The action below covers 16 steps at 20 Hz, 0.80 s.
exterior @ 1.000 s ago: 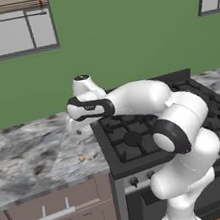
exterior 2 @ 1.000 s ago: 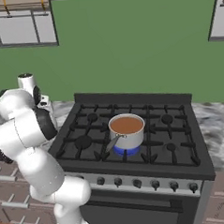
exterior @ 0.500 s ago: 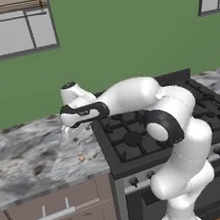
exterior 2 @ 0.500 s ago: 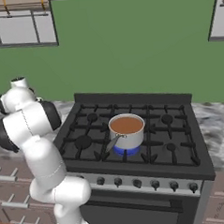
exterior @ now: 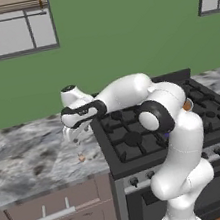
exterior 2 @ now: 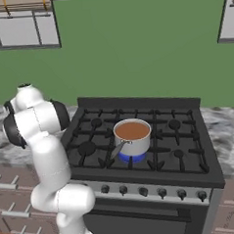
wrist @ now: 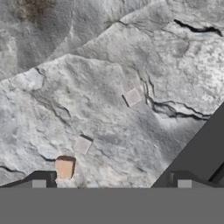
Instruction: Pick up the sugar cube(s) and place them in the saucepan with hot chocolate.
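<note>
Over the marble desk (exterior: pixel 28 156), the gripper (exterior: pixel 74 134) had been swung leftward off the stove (exterior: pixel 150 125), jaws spread and empty, nearing the sugar cubes (wrist: pixel 64 168).

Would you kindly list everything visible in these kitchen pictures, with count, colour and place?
sugar cubes: three, one tan-pink and two grey-white, on the counter left of the stove, under the gripper.
saucepan: one, steel, reddish-brown liquid, on a front-centre burner with a blue flame.
stove: one, black, knobs along its front.
counter: grey marble, both sides of the stove.
drawers: brown, below the counter.
windows: two, on the green wall.
gripper: one, pointing down above the cubes, fingers apart.
arm: one, white.
</note>
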### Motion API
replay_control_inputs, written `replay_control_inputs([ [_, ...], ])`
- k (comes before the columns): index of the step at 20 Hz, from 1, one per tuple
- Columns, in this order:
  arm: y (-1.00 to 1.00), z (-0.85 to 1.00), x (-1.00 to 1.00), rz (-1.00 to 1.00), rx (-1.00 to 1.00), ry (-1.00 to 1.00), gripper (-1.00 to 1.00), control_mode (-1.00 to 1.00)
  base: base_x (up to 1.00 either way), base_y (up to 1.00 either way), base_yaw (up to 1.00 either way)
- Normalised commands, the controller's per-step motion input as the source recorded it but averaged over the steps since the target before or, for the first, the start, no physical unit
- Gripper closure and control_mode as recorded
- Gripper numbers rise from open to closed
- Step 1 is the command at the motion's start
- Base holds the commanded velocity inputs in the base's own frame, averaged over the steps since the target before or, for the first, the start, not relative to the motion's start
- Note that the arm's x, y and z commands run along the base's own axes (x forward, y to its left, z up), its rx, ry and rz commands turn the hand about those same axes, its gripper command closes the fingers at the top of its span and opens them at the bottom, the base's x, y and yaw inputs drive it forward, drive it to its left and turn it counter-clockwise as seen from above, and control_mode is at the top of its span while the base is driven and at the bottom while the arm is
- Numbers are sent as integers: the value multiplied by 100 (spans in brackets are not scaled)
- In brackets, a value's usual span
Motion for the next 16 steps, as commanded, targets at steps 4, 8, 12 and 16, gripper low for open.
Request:
replay_control_inputs([
  [4, 0, -14, 42, 2, -1, 3, -100, -100, 0, 0, 0],
  [8, 0, -3, 31, 0, -3, 1, -100, -100, 0, 0, 0],
  [12, 11, -12, 25, 0, -3, 0, -100, -100, 0, 0, 0],
  [16, 7, -23, 15, 0, -4, 0, -100, -100, 0, 0, 0],
])
